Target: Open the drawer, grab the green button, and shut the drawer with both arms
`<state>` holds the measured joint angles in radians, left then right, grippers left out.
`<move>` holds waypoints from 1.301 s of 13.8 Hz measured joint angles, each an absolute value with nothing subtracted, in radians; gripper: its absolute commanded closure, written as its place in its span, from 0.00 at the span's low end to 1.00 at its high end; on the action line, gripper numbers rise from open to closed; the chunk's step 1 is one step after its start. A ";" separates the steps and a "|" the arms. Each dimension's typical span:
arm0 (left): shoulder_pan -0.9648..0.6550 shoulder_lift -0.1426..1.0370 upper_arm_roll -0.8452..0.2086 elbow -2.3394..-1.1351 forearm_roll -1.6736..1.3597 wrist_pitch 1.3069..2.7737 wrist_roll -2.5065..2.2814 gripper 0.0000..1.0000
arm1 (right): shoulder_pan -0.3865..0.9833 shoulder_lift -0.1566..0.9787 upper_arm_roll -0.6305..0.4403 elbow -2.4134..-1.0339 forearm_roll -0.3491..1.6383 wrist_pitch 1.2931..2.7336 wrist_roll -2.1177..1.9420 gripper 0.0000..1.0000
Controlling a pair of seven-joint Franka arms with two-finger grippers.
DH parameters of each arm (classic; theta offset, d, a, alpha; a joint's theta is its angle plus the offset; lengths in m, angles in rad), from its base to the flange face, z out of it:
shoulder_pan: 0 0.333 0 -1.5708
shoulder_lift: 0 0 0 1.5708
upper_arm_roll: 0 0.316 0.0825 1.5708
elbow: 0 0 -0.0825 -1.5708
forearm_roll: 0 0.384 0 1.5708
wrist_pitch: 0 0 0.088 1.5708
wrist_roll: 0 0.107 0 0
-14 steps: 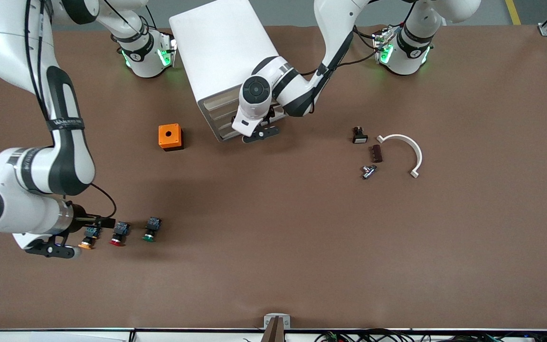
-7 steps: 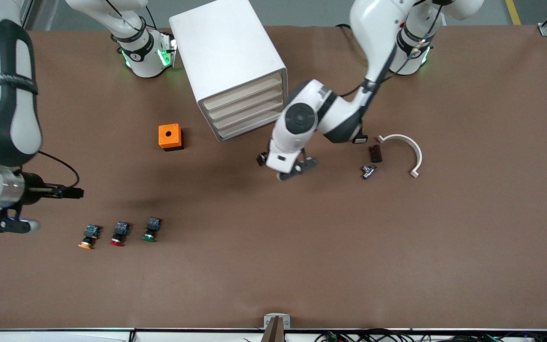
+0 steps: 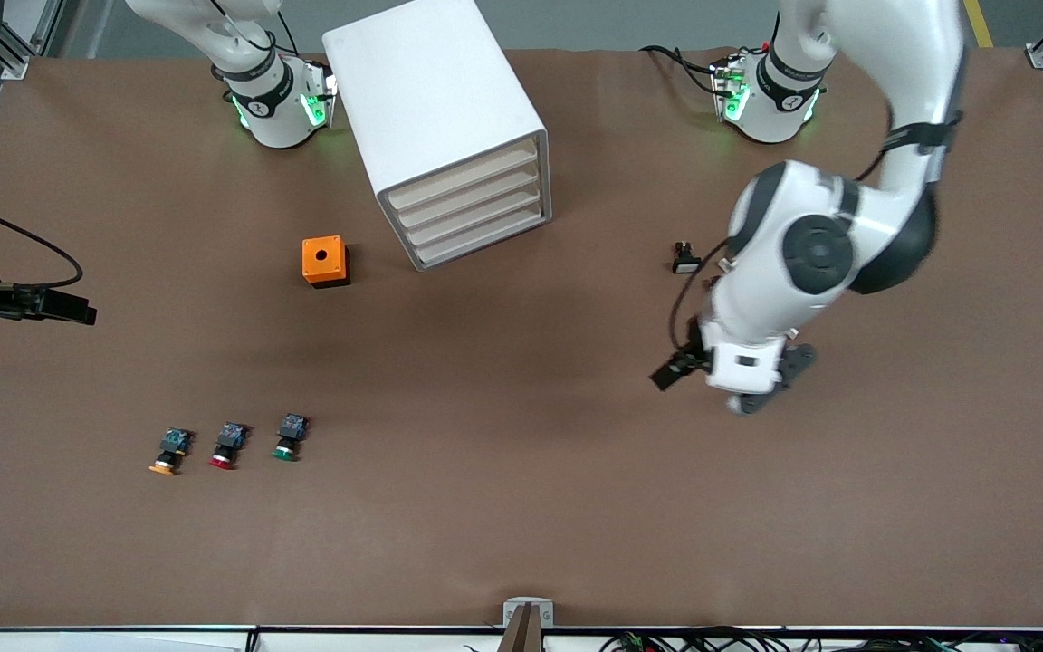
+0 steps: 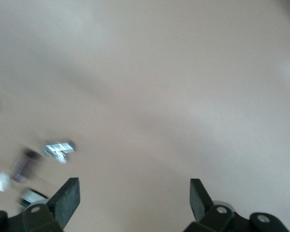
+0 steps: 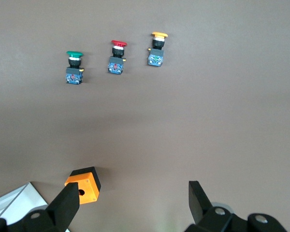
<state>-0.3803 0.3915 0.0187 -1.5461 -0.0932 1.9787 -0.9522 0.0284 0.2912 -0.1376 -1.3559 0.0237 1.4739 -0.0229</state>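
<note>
The white cabinet [image 3: 435,100] stands between the arm bases, and all of its drawers are shut. The drawer [image 3: 483,237] is the lowest one. The green-capped button [image 3: 286,439] lies on the table nearer the front camera, beside a red-capped one [image 3: 227,445] and an orange-capped one [image 3: 168,451]. It also shows in the right wrist view [image 5: 73,67]. My left gripper [image 4: 134,195] is open and empty over bare table toward the left arm's end [image 3: 757,389]. My right gripper [image 5: 134,203] is open and empty, high over the right arm's end of the table, near the left edge of the front view.
An orange box [image 3: 324,261] with a round hole sits beside the cabinet toward the right arm's end [image 5: 83,184]. A small black and white part [image 3: 684,258] lies next to the left arm. Blurred small parts [image 4: 58,150] show in the left wrist view.
My left gripper has swung from the cabinet's drawer fronts out toward the left arm's end. My right gripper has risen and drawn away from the three buttons. The drawers stay shut.
</note>
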 measured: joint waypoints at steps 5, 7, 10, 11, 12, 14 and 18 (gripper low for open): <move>-0.251 0.276 0.020 -1.506 -0.070 1.774 -0.760 0.00 | 0.017 0.292 -0.136 -1.358 0.024 1.472 -0.026 0.00; -0.246 0.240 0.019 -1.500 -0.013 1.722 -0.720 0.00 | 0.017 0.291 -0.135 -1.353 0.024 1.475 -0.026 0.00; -0.244 0.199 0.019 -1.496 0.019 1.663 -0.660 0.00 | 0.017 0.289 -0.135 -1.325 0.024 1.475 -0.026 0.00; -0.237 0.183 0.019 -1.495 0.020 1.646 -0.636 0.00 | 0.017 0.285 -0.135 -1.317 0.024 1.476 -0.026 0.00; -0.226 0.165 0.020 -1.494 0.020 1.630 -0.607 0.00 | 0.017 0.274 -0.135 -1.310 0.024 1.476 -0.026 0.00; -0.200 0.129 0.020 -1.494 0.020 1.598 -0.551 0.00 | 0.017 0.229 -0.132 -1.301 0.023 1.454 -0.026 0.00; -0.160 0.073 0.020 -1.493 0.020 1.560 -0.425 0.00 | 0.015 0.153 -0.133 -1.304 0.023 1.405 -0.025 0.00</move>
<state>-0.1603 0.0730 0.0205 -1.4933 0.0204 1.5595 -0.4253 0.0151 0.1534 -0.1326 -1.3039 0.0235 1.4051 -0.0247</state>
